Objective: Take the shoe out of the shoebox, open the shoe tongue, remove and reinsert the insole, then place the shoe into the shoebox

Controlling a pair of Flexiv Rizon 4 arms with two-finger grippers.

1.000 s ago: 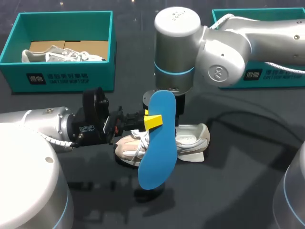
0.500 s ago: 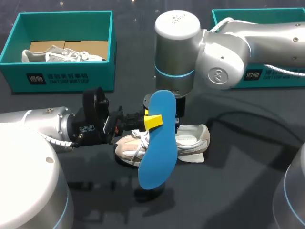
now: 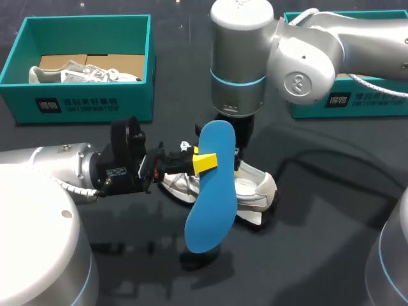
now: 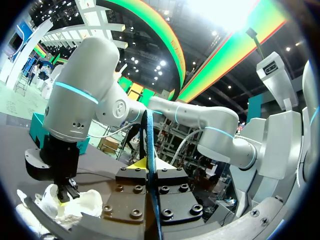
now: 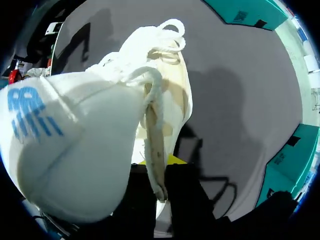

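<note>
The blue insole (image 3: 210, 191) hangs upright over the table with my left gripper (image 3: 203, 162) shut on its upper part. In the left wrist view the insole (image 4: 149, 150) shows edge-on between the yellow tips. Behind it lies the pale sneaker (image 3: 255, 188), tilted, its toe end toward the left arm. My right gripper (image 3: 239, 158) comes straight down onto the sneaker's opening, partly hidden by the insole. In the right wrist view it (image 5: 159, 185) is shut on a thin edge of the sneaker's upper (image 5: 155, 150), beside the padded white tongue (image 5: 65, 150).
A teal shoebox (image 3: 76, 105) at the back left holds another pale shoe (image 3: 83, 73). A second teal shoebox (image 3: 357, 105) stands at the back right, mostly covered by my right arm. A cable's dark shadow (image 3: 319, 156) crosses the table right of the sneaker.
My right gripper has shut on the sneaker's upper and risen a little, tilting the sneaker. The left arm and the insole have stayed in place.
</note>
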